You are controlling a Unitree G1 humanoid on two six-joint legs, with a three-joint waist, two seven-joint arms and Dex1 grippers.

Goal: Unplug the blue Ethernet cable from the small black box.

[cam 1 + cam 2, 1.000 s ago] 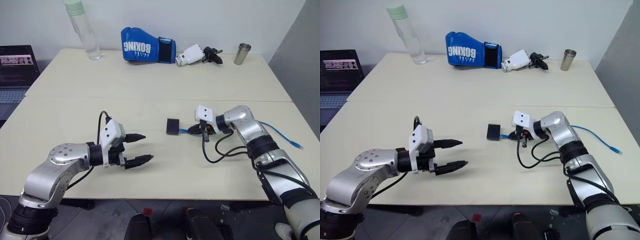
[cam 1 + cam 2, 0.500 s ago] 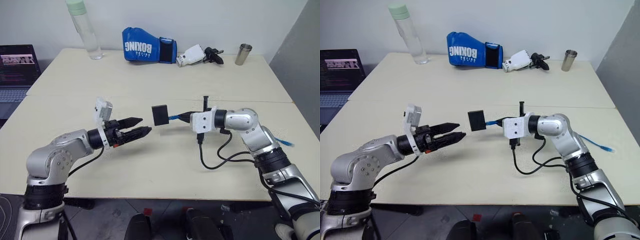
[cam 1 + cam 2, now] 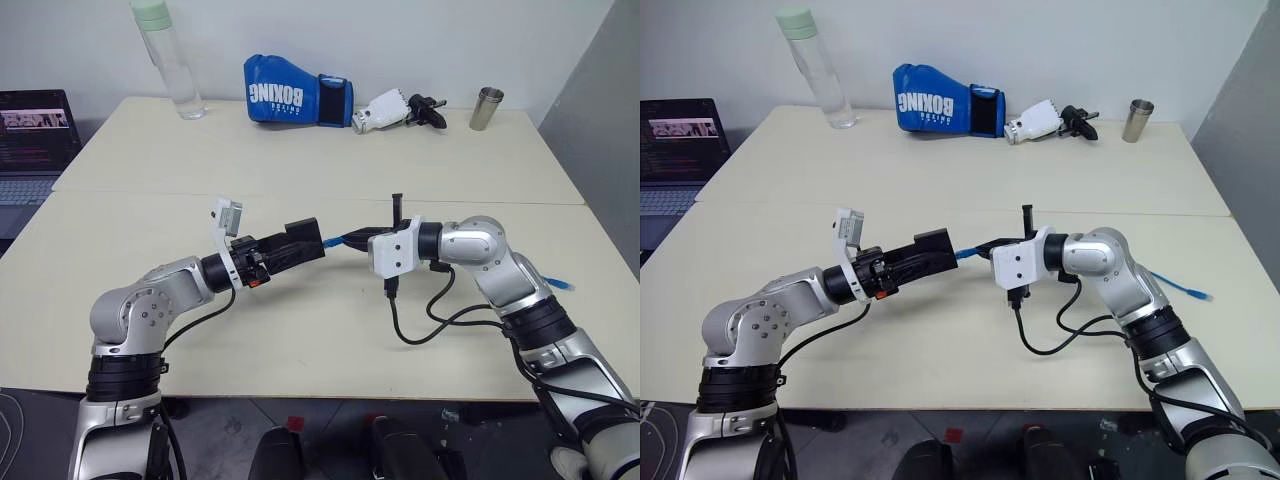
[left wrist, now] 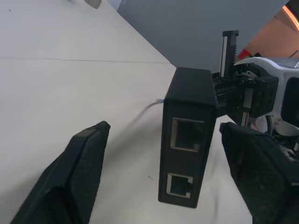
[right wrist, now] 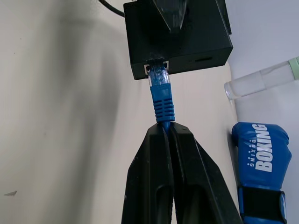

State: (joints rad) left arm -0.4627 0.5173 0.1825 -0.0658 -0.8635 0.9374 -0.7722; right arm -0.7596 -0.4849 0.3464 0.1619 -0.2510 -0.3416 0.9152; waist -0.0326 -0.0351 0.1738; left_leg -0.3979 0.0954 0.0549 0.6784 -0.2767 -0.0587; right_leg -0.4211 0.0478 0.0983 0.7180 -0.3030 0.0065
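Head views: The box (image 3: 300,241) is held clear of the counter (image 3: 300,160), between the two arms. The right gripper (image 3: 988,245) points toward the left arm and is clamped on the cable (image 3: 342,239) just behind the plug. From that gripper the box lies straight ahead, at the end of a short blue run. The left gripper (image 3: 923,254) meets the box from the opposite side. The rest of the cable trails behind the right arm, and its free end lies on the counter well behind that gripper.

Left wrist view: The box (image 4: 188,135) stands on edge between the two fingers (image 4: 84,163), nearer the right-hand one, with two empty ports facing the camera. A gap shows on each side, so the left gripper is spread about the box without pressing on it. The far fingertips are hidden, so light contact there cannot be ruled out.

Right wrist view: The right gripper (image 5: 168,128) is fully closed on the cable (image 5: 161,100) at the boot. The clear plug is seated in the port of the box (image 5: 177,35), directly ahead of the fingertips.

Judgement: The cable's long axis runs in line with both grippers. The plug should come out along that line once the left gripper, the nearer one to the box, has closed on it.
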